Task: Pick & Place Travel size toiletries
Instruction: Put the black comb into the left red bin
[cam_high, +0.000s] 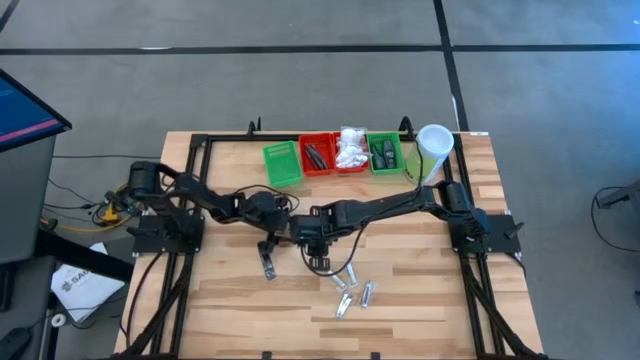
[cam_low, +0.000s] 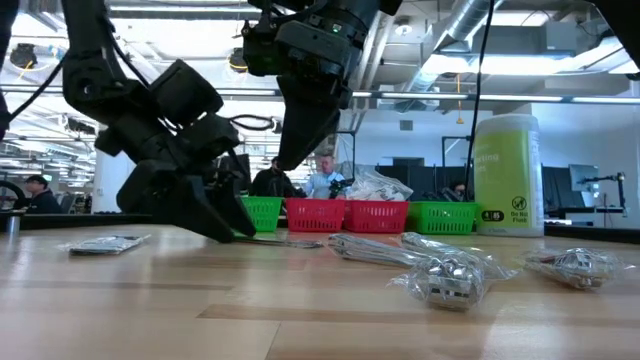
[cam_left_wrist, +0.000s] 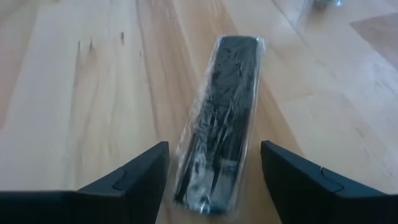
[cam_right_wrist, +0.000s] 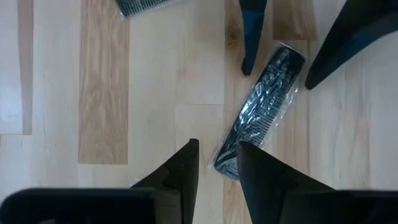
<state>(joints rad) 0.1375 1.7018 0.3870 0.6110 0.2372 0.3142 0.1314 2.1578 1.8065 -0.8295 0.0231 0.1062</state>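
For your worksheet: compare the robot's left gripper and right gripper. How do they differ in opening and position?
The left gripper stands wide open, low at the table, straddling the wrapped black comb; the right gripper has only a narrow gap and hangs above the comb, holding nothing. Both have dark fingers and point at the same comb.

The pale butcher-block wooden table (cam_high: 420, 290) is showing a smooth, faintly shiny planked grain. A black narrow plastic comb (cam_left_wrist: 217, 118) is lying in a glossy, crinkled clear wrapper that is catching the light. The matt dark plastic fingers (cam_left_wrist: 134, 177) are looking smooth, and the crumpled clear plastic wrappers (cam_low: 445, 278) are glinting.
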